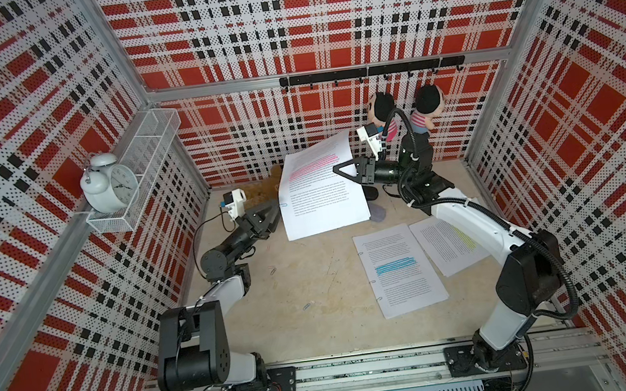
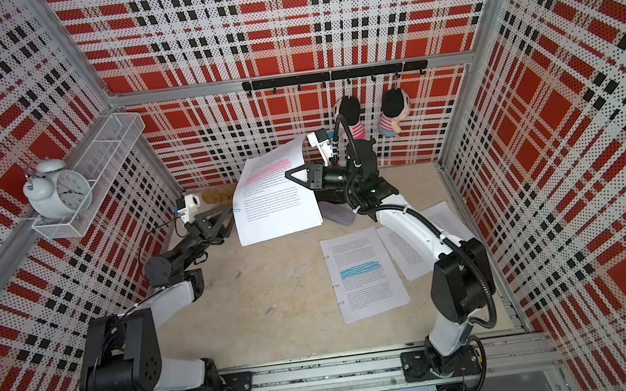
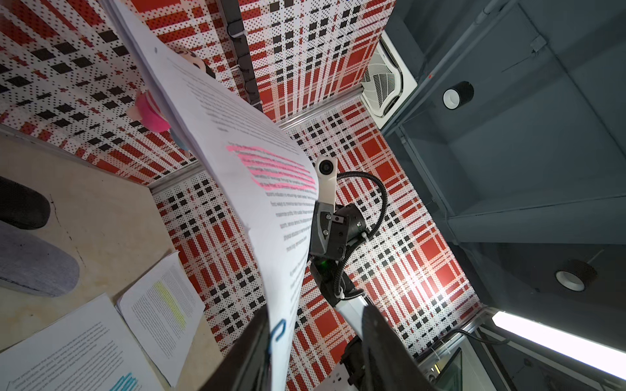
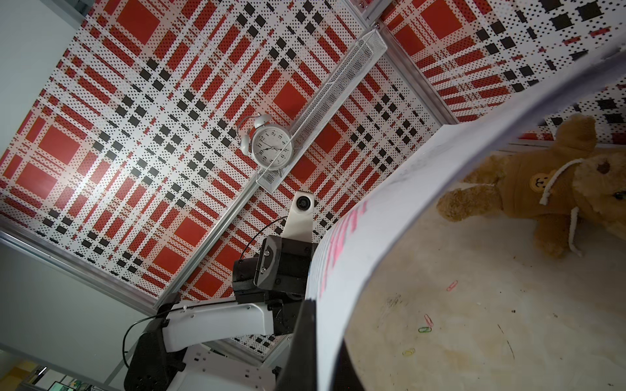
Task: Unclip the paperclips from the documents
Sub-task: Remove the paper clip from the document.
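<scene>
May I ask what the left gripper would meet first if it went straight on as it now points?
Probably the blue paperclip on the edge of the pink-highlighted document; the left gripper straddles that edge with open jaws, though depth is unclear.

Curved pink-highlighted document (image 4: 406, 189), teddy bear (image 4: 542, 189), loose paperclips (image 4: 428, 320)

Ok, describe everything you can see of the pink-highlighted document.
The pink-highlighted document is a white stack of printed sheets with black text and a pink band toward its far end. It is held up and bowed, its far end curling upward. The right end effector is shut on the edge nearest the right arm. A blue paperclip sits on the opposite edge, between the open jaws of the left end effector. Whether its near edge touches the table cannot be told.
</scene>
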`<state>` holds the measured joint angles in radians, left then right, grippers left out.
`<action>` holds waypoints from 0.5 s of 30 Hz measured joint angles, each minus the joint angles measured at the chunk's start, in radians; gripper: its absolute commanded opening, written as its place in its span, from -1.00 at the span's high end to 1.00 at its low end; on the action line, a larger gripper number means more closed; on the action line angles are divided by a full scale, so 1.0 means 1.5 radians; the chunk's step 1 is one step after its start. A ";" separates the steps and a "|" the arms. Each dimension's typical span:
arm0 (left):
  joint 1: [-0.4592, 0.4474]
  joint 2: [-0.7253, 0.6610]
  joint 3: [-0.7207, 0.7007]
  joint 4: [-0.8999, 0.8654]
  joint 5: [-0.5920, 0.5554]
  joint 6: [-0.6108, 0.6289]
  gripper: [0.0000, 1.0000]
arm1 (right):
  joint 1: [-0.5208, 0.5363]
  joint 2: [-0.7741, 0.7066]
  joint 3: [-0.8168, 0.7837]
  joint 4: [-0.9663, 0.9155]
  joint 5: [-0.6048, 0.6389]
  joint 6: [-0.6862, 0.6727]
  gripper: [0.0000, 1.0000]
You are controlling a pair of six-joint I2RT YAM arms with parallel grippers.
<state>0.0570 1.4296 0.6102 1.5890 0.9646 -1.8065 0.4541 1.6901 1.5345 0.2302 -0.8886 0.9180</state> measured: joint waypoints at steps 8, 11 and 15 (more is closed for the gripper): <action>-0.010 0.005 0.000 0.000 0.016 -0.009 0.43 | 0.000 0.000 0.005 -0.006 -0.003 -0.007 1.00; -0.010 0.006 0.000 0.000 0.017 -0.012 0.63 | 0.000 0.000 0.008 -0.022 -0.003 -0.016 1.00; -0.010 0.010 0.000 0.000 0.019 -0.014 0.91 | 0.000 0.000 0.024 -0.057 -0.003 -0.036 1.00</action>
<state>0.0422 1.4452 0.6102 1.5890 0.9936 -1.8282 0.4541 1.6901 1.5711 0.1448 -0.8932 0.8635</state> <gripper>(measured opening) 0.084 0.047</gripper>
